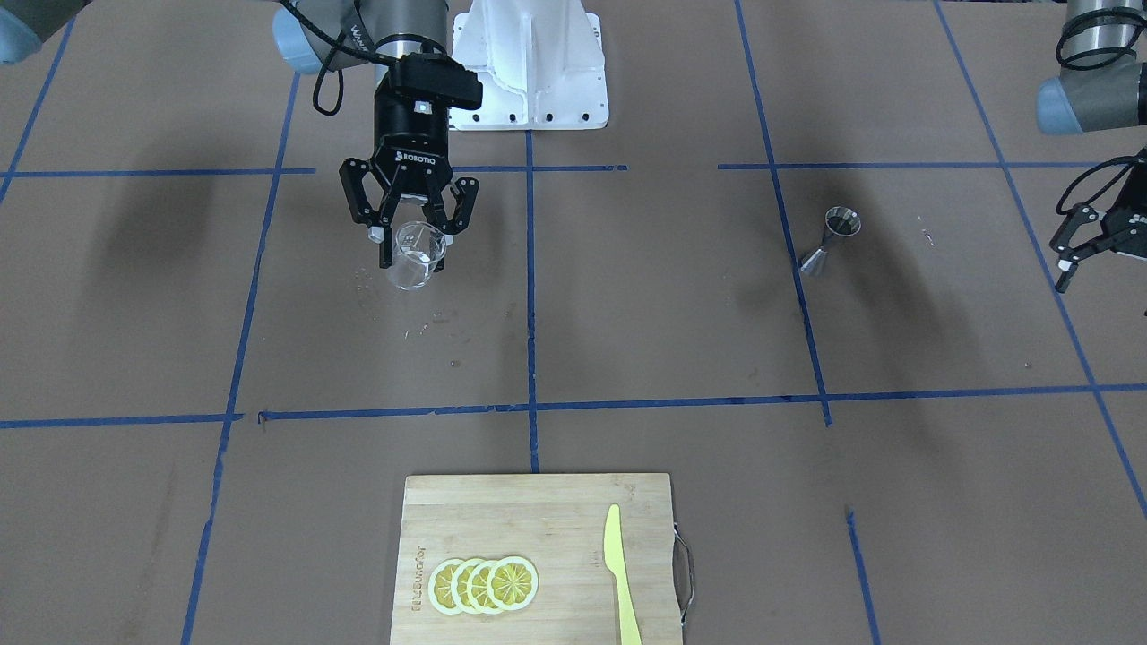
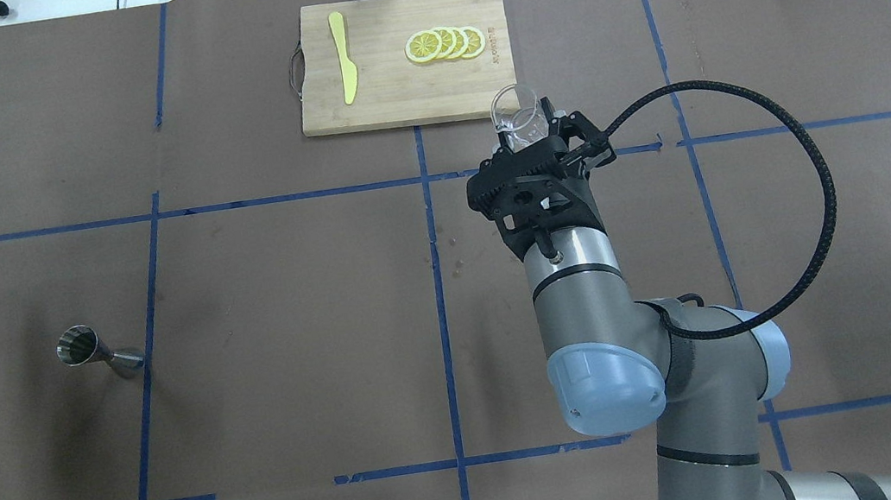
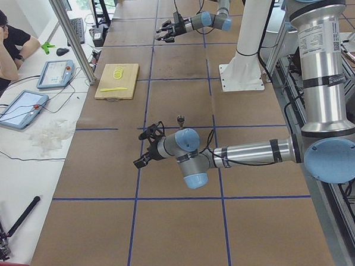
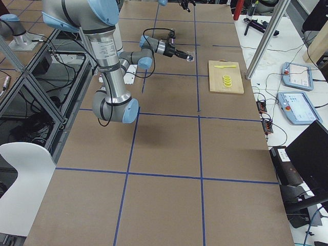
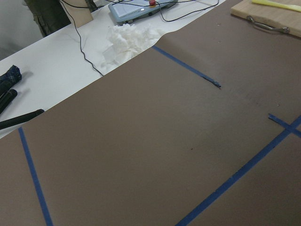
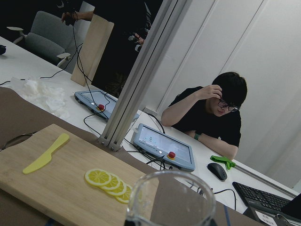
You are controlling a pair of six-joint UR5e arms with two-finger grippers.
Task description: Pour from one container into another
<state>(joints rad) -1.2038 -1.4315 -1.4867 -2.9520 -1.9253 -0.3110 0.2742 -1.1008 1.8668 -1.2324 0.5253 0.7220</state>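
The clear glass cup (image 1: 418, 257) hangs upright above the table, and my right gripper (image 1: 412, 240) is shut on it from the side. From overhead, the cup (image 2: 515, 112) shows just past the right gripper (image 2: 529, 133), close to the cutting board's near edge. Its rim (image 6: 170, 189) fills the bottom of the right wrist view. The metal jigger (image 1: 832, 237) stands alone on the brown table, far off on the robot's left side (image 2: 99, 352). My left gripper (image 1: 1075, 255) hovers beyond the jigger at the view's edge, its fingers spread, nothing in them.
A wooden cutting board (image 2: 390, 105) lies at the table's far side with lemon slices (image 2: 445, 43) and a yellow knife (image 2: 345, 68) on it. The white robot base (image 1: 529, 76) is at the near middle. A person sits at the side table (image 3: 3, 47).
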